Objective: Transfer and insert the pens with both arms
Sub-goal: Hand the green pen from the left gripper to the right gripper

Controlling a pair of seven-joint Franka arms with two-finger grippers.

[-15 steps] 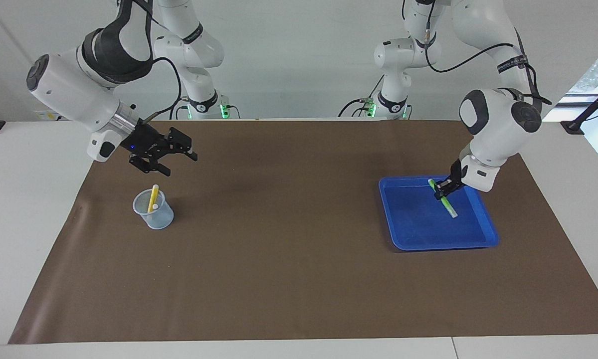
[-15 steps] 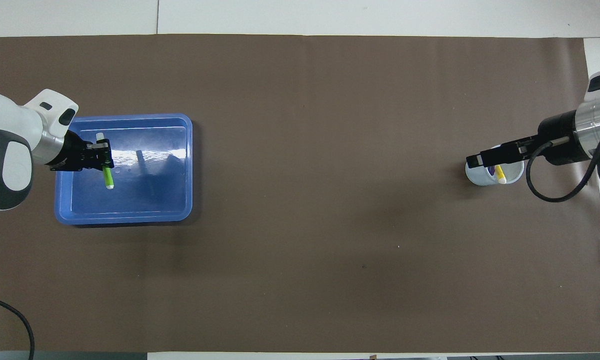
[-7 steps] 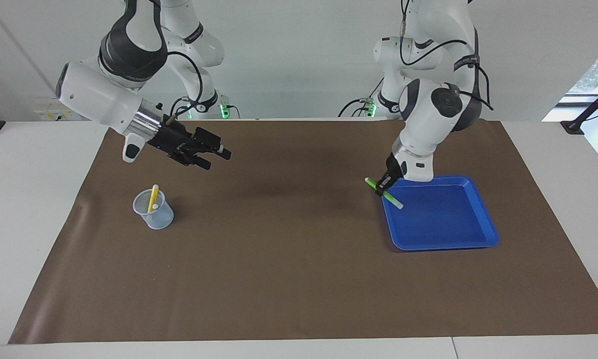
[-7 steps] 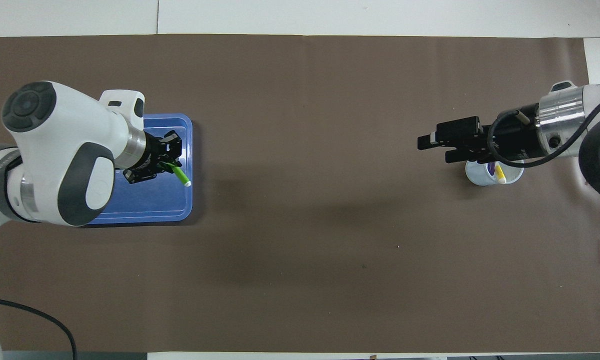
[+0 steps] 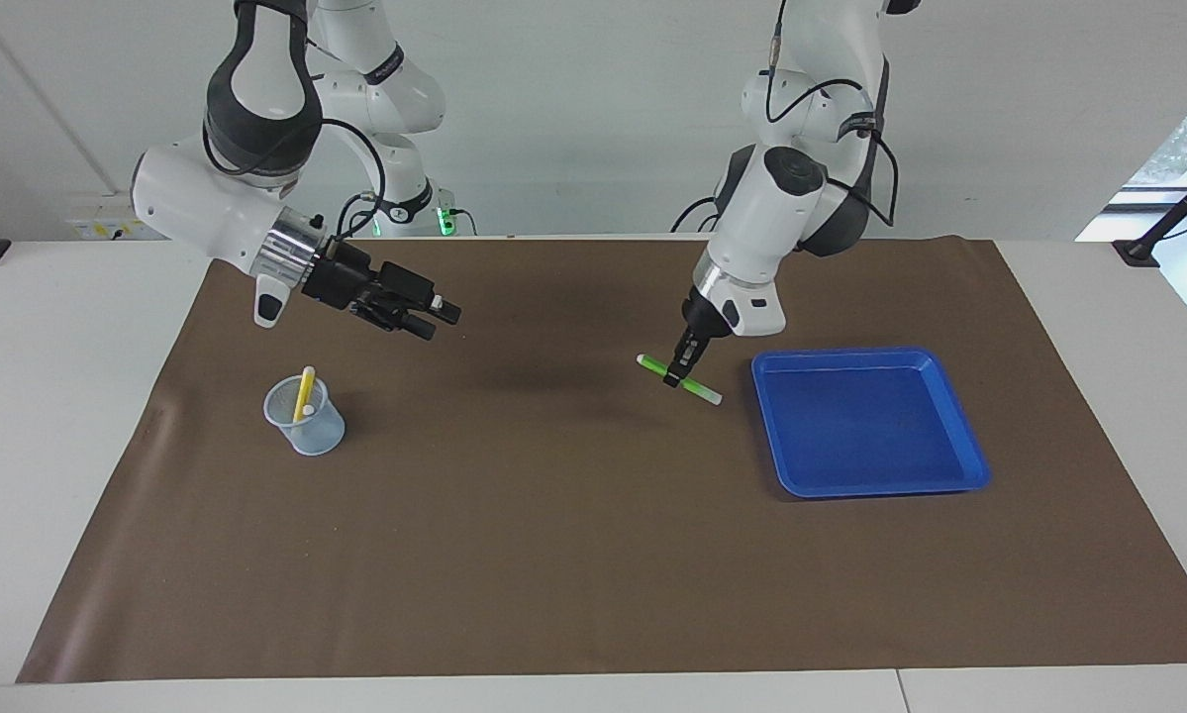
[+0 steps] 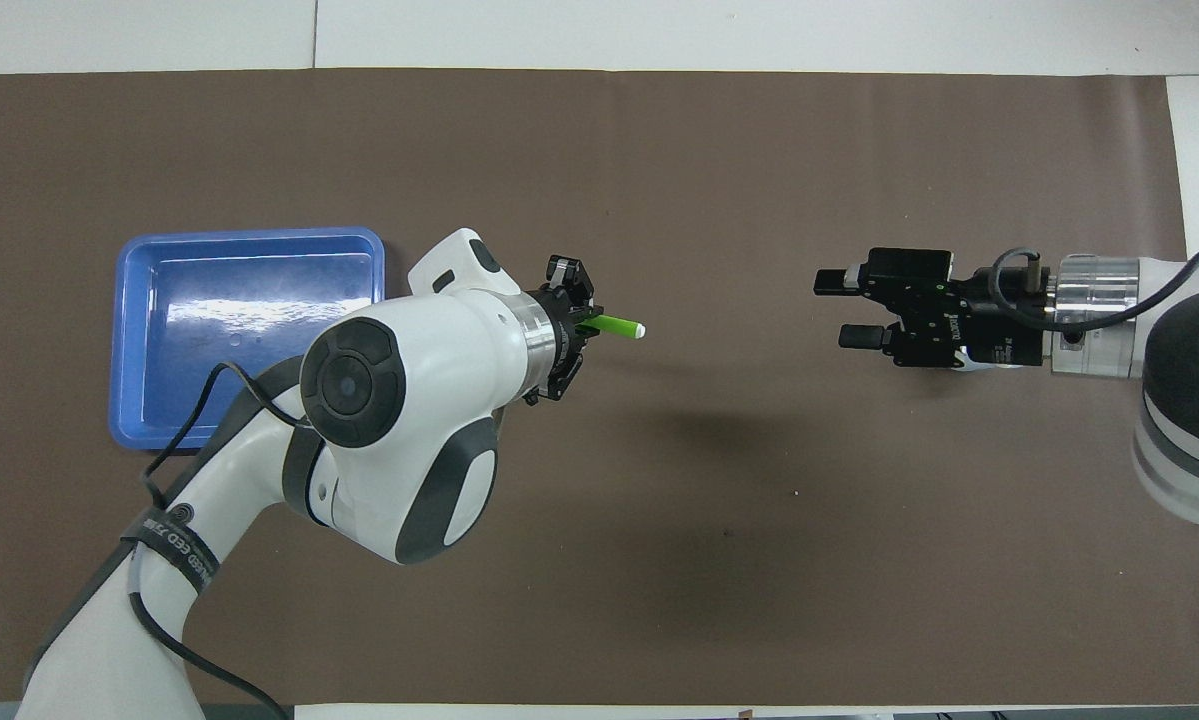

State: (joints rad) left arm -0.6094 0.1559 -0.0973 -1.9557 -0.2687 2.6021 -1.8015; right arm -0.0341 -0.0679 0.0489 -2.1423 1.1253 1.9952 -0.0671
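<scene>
The left gripper (image 5: 678, 376) was clamped on the bright green pen (image 5: 680, 379), holding it level in the air over the brown mat (image 5: 553, 555), just beside the blue tray (image 5: 959, 426) on the side toward the right arm's end of the bench. The right gripper (image 5: 435, 319) hung with its fingers spread and nothing between them, above the mat near the clear cup (image 5: 306, 421). The yellow pen (image 5: 304, 392) stood in that cup.
</scene>
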